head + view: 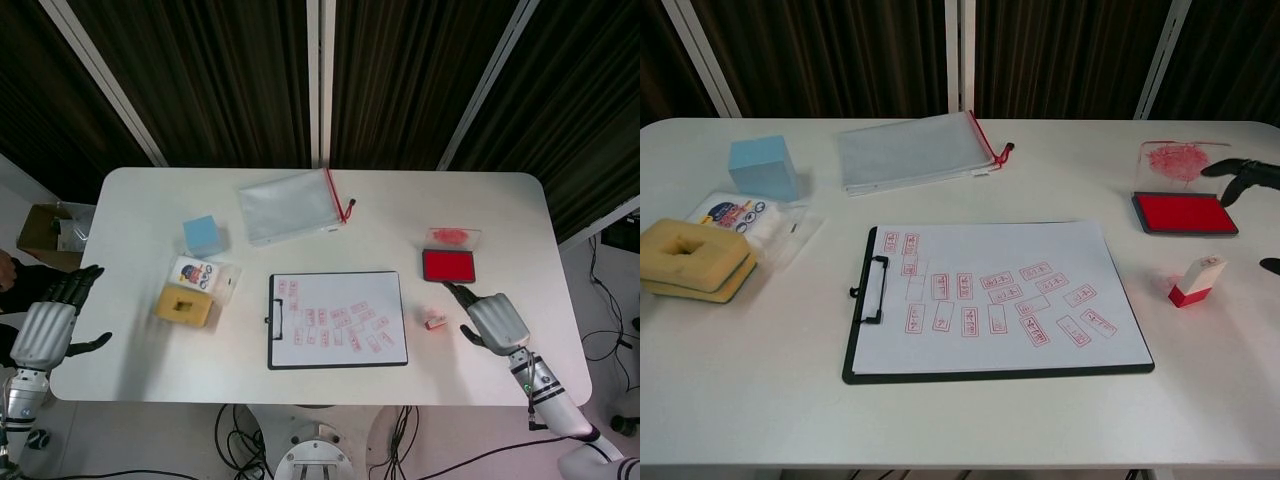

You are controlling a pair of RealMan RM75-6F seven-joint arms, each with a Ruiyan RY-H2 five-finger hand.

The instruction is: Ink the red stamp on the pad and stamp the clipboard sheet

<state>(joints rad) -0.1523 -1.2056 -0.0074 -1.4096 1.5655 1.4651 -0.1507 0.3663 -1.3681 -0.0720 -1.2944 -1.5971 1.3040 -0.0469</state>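
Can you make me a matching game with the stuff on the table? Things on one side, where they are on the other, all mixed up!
Things:
1. red stamp
2. ink pad
3. blue cube
4. yellow sponge

Places:
A. at the left table edge, in front of a plastic packet
B. behind the stamp, with its clear lid open
C. standing alone, right of the clipboard
D. back left, near the zip pouch

Pairs: 1-C, 2-B, 3-D, 4-A
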